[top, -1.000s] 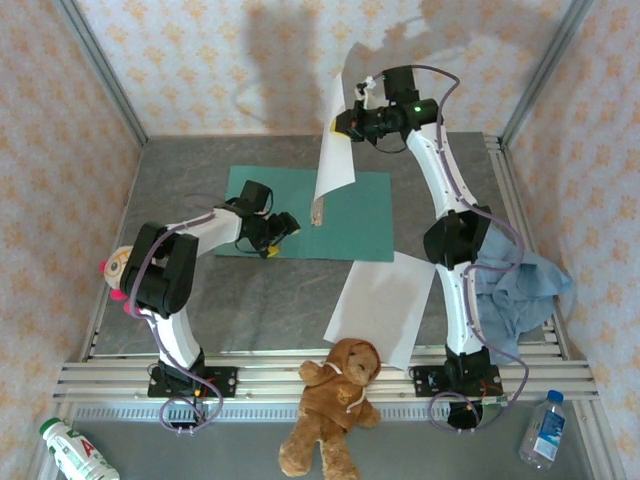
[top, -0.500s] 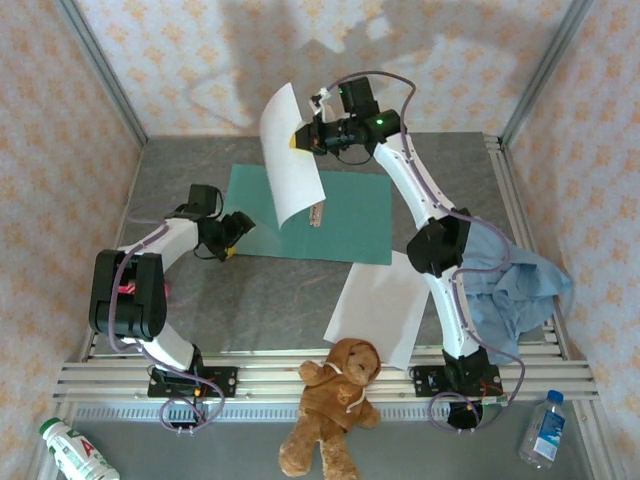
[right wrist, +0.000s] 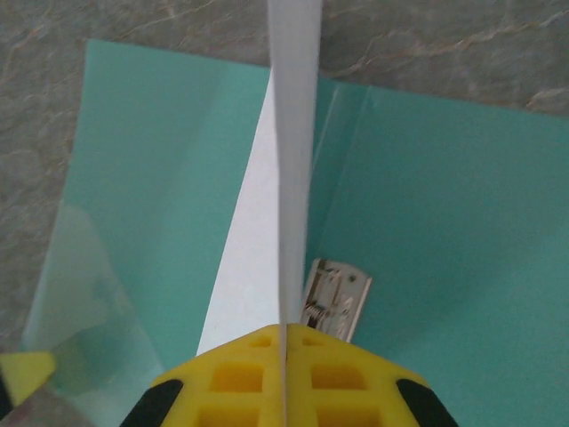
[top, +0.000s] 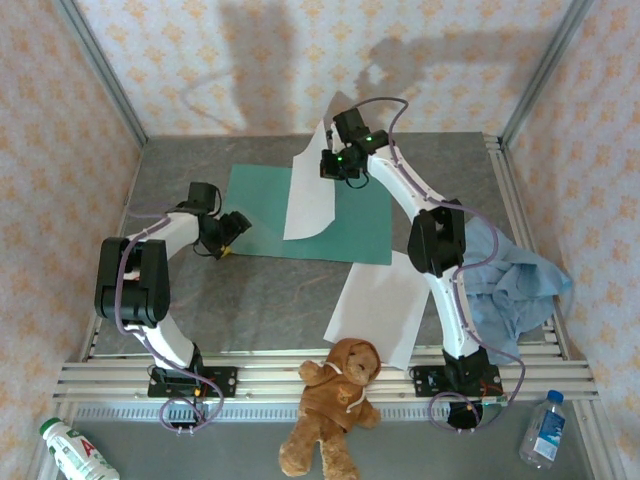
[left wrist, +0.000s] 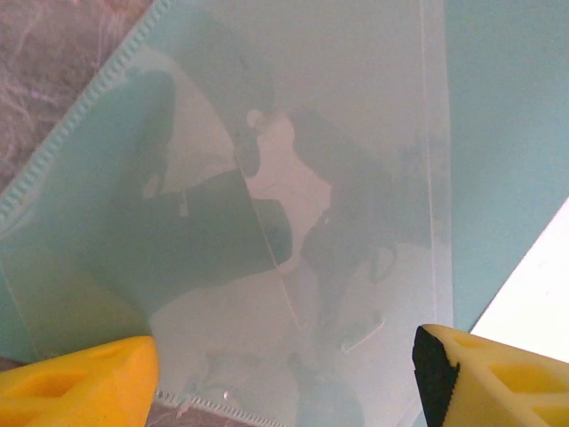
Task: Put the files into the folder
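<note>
The right end effector (top: 336, 166) is pinching one white sheet (top: 308, 200) tight, and the sheet hangs down over the green folder (top: 365, 225), which lies open on the bench (top: 260, 300) in the middle of the frame. The left end effector (top: 230, 236) is open wide at the folder's left edge. The other white sheet (top: 380, 300) lies flat on the bench, just below the folder

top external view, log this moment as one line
right hand: shut on white sheet over open teal folder | left hand: open at folder's left edge | second white sheet: on table near folder
</note>
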